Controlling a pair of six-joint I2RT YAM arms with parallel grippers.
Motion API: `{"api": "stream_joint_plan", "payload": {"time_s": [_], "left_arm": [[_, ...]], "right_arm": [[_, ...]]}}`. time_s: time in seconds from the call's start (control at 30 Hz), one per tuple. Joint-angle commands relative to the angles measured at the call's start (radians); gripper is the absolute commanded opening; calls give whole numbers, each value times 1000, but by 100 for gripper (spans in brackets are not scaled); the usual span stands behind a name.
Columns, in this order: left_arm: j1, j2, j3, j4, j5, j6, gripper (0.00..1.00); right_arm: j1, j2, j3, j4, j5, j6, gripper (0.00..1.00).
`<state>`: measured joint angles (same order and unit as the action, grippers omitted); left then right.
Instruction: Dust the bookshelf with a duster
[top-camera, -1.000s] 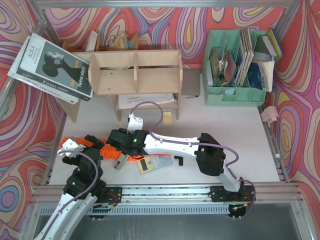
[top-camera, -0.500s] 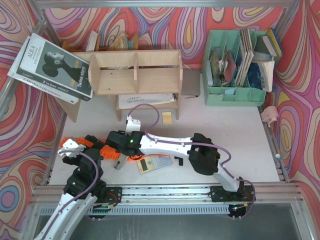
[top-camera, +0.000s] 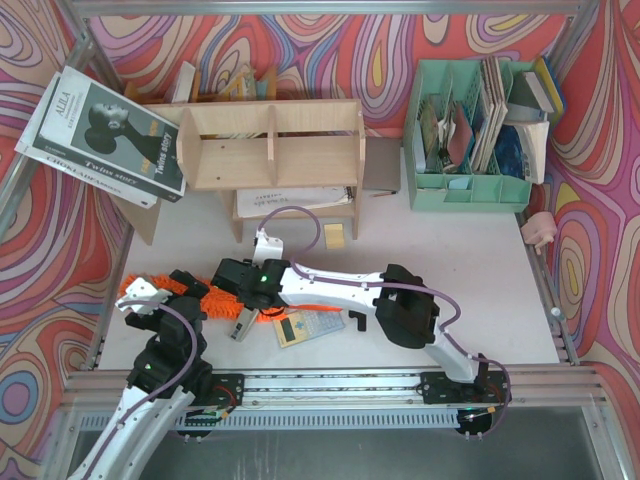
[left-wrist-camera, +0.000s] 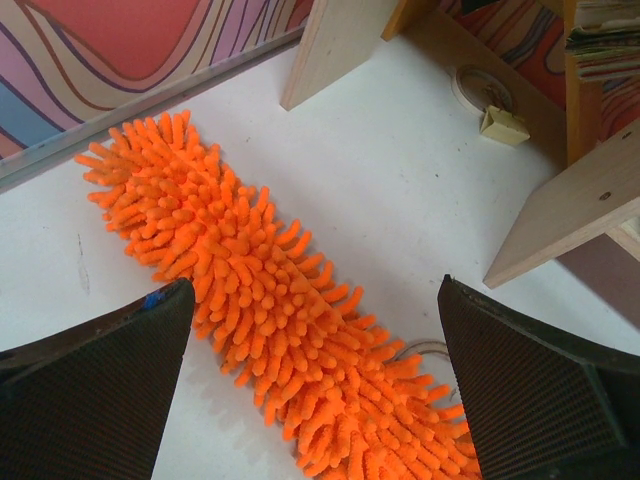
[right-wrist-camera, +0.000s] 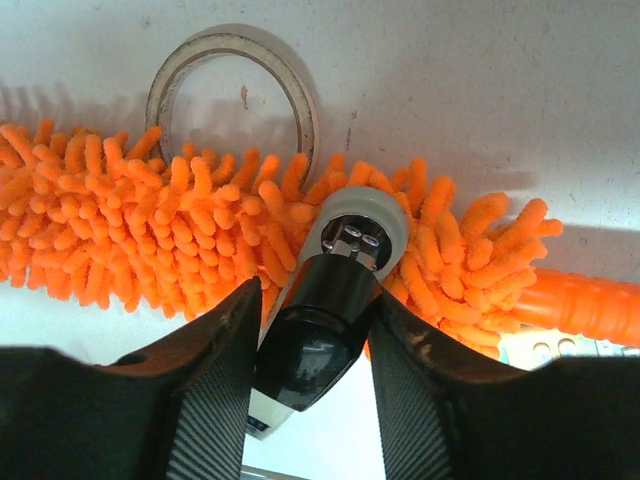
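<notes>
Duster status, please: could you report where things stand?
Left gripper open above duster. Right gripper closing on black torch, across the duster. Duster flat on table, short of bookshelf.

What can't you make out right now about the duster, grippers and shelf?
- Top view: the duster's middle lies hidden under the arms.
- Right wrist view: whether the right gripper clamps or only straddles the black-and-grey cylinder; its fingers crowd it.
- Left wrist view: the duster's handle end is cut off by the bottom edge.
- Top view: the bookshelf's lower tier is mostly hidden by the tier above.
</notes>
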<state>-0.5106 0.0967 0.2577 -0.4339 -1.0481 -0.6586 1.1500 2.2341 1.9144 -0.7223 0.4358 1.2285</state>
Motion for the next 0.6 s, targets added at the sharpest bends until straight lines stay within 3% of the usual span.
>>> {"api": "stream_joint_plan", "payload": {"time_s": [0.0,0.57], "left_arm": [[-1,1,-20,14,0,5,99],[-1,10,-20,27,8,11,99]], "right_arm": [[-3,-11,13,-1,11,6,44],[-3,-113,-66,87,9,9,12]]}}
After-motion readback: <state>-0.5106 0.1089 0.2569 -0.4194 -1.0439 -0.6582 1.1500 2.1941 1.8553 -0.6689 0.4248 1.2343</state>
